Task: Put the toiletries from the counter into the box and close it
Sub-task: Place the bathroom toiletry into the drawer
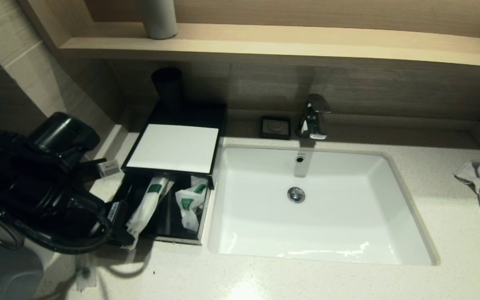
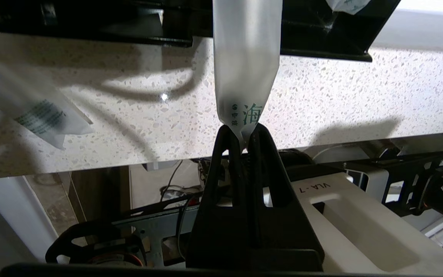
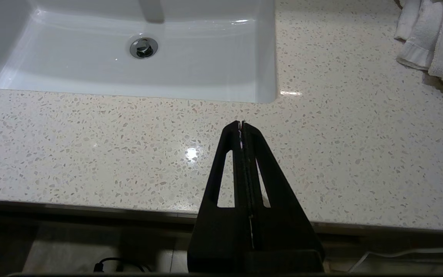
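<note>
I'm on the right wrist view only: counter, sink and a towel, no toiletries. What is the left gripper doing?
Observer: The left gripper is shut on the labelled end of a long sachet.
Operator: Is that sachet in the box yet?
Observer: Partly. Its far end lies in the open drawer of the box, while the pinched end hangs out over the drawer's front edge.
Operator: Are any toiletries outside the box?
Observer: Yes. The left wrist view shows another sachet, blurred, which seems to lie on the counter beside the gripper.
</note>
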Controlling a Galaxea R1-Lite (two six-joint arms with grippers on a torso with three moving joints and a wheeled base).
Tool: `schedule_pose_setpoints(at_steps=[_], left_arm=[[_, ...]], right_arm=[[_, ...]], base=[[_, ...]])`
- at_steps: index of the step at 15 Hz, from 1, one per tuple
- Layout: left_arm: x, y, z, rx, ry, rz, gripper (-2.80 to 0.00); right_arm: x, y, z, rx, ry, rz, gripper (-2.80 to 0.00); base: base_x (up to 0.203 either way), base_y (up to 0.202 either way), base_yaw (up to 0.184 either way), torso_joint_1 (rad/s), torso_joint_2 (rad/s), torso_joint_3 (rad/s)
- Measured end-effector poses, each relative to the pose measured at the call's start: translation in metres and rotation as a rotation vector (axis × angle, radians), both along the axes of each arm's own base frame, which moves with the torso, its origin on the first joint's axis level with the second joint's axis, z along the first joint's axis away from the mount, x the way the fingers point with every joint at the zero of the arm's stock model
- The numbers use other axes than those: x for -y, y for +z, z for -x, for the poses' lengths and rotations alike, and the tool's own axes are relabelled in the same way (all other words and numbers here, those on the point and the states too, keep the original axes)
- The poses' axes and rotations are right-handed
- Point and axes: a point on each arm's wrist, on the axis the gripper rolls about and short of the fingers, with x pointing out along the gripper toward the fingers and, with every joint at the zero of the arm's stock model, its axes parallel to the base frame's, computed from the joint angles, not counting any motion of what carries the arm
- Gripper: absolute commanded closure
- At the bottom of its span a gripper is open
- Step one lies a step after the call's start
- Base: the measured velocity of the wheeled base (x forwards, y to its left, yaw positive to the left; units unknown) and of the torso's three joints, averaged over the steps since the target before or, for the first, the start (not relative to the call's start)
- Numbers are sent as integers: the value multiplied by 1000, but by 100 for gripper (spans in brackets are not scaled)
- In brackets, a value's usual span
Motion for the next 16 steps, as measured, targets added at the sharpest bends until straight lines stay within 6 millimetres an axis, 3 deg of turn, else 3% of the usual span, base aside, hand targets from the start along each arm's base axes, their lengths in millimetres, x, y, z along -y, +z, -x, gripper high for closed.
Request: schedule_pose_setpoints(at_steps=[16], left_arm=[[9,-19,-41,33,27,-59,0]], right_arm=[[0,0,0,0,1,0,0]], base=[[0,0,0,0,0,0]])
